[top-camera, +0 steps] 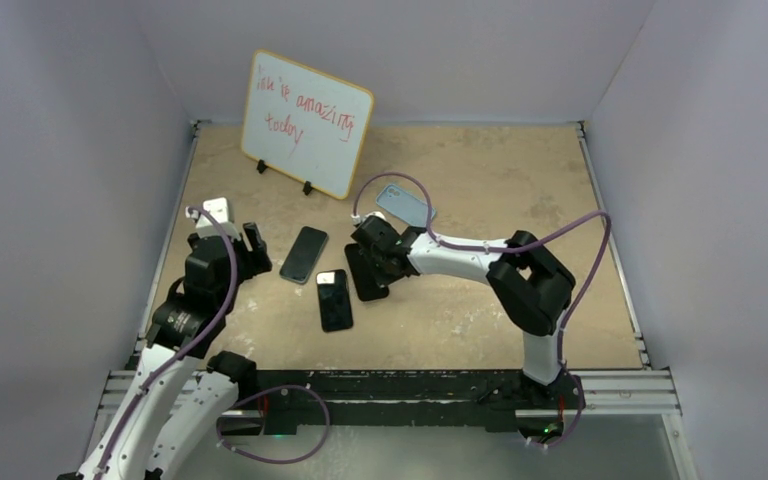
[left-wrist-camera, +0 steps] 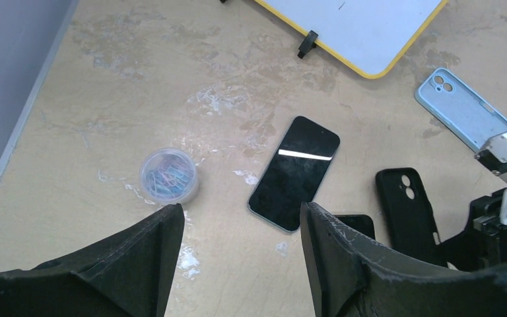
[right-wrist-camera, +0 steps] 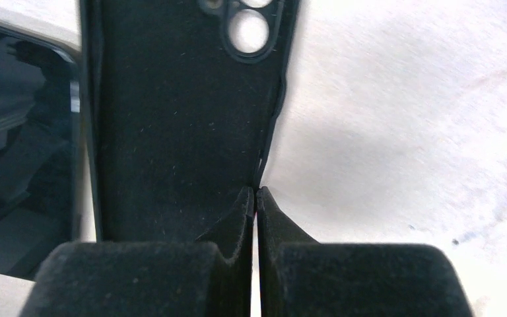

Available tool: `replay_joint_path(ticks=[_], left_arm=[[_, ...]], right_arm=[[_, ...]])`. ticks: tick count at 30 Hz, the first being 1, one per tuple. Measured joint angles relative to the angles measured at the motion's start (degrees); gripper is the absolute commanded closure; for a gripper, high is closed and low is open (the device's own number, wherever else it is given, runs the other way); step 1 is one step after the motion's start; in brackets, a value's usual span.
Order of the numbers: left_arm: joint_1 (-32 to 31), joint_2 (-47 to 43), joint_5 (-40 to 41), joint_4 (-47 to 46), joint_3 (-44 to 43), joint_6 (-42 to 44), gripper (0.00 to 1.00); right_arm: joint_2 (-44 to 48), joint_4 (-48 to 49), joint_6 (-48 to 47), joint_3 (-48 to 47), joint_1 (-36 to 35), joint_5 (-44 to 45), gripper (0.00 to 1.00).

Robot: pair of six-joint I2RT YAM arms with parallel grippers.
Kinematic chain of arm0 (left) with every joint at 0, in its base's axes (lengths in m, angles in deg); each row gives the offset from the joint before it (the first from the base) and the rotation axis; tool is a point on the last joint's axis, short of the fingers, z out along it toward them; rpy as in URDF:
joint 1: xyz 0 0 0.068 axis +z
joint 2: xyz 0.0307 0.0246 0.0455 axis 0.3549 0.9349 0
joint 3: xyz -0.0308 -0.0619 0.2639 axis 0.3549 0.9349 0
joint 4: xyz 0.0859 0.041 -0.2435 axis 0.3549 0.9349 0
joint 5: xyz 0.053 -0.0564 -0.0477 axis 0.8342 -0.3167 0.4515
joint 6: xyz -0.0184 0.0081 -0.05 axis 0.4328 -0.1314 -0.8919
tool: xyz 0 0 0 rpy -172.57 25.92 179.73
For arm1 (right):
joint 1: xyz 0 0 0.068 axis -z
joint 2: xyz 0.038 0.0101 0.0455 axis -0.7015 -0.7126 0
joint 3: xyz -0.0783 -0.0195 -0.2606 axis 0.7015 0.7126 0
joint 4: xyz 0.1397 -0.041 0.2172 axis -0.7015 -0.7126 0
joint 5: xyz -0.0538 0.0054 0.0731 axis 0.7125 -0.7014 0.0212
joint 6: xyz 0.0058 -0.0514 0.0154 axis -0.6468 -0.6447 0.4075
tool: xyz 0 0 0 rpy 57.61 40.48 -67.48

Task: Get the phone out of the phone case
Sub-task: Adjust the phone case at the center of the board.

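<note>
Near the middle of the tabletop, pinching the black phone case with the right jaws. Closing them completely on one thin side wall of the case, the wall turned away from the phone, with both fingertips meeting on the rim in the right wrist view. Gripping nothing else than this rim. Showing the empty dark inside of the case upward, with the pale tabletop appearing through the camera holes at its far end.

Having the dark phone just beside the case, on its left in the top view and a little nearer to the arm bases, screen up and fully outside the case; not being able to tell if touching it or not. Having a second dark phone further to the left, also screen up, apart from both. Having a light blue phone case behind the right arm, near the whiteboard.

Hovering with the left jaws over the left side of the tabletop, standing wide apart with nothing between them. Looking down past them on the second dark phone and on a small clear tub of coloured paper clips.
</note>
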Motion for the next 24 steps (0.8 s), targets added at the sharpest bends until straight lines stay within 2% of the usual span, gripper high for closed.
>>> replay_joint_path(ticks=[3, 8, 15, 18, 24], left_arm=[[-0.76, -0.57, 1.07, 0.37, 0.0, 0.02, 0.33], [-1.84, -1.44, 2.23, 0.59, 0.0, 0.02, 0.33], [-2.43, -2.54, 3.15, 0.74, 0.0, 0.02, 0.33], [-2.64, -2.95, 3.19, 0.79, 0.0, 0.04, 0.33], [-2.91, -4.22, 3.17, 0.85, -0.02, 0.28, 0.32]], right_arm=[[2.58, -0.52, -0.81, 3.08, 2.05, 0.15, 1.0], [8.57, -4.26, -3.63, 8.94, 9.88, 2.23, 1.0], [12.04, -6.78, -7.37, 10.49, 18.51, 7.48, 0.99], [12.07, -6.84, -8.04, 11.54, 21.0, 8.28, 0.83], [14.14, -6.73, -8.2, 13.42, 22.73, 8.24, 0.38]])
